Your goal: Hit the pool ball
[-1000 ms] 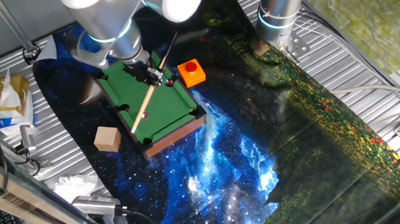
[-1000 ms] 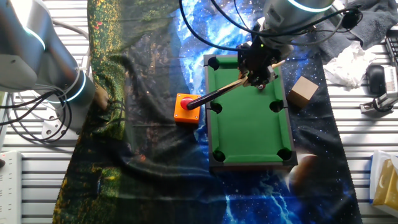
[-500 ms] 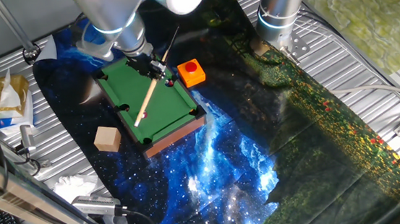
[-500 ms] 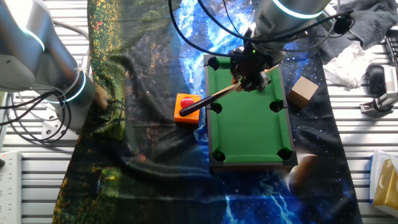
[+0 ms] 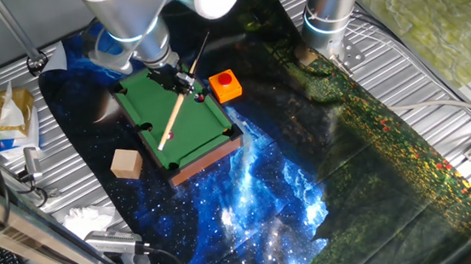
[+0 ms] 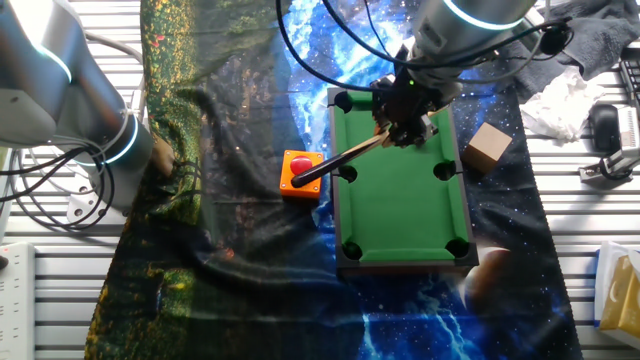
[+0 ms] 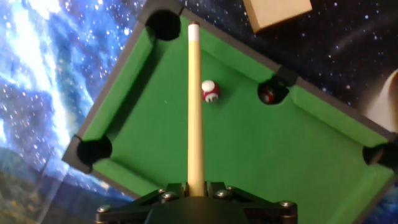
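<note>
wooden cube (image 7: 277, 12) cut off at top edge, fingers (image 7: 186, 190) hidden behind mount

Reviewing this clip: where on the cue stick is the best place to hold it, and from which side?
Hold the cue stick around its middle, from above, where the gripper clamps it now. The thin shaft lies low along the green felt of the pool table, so the middle leaves the tip free beside the pool ball.
</note>
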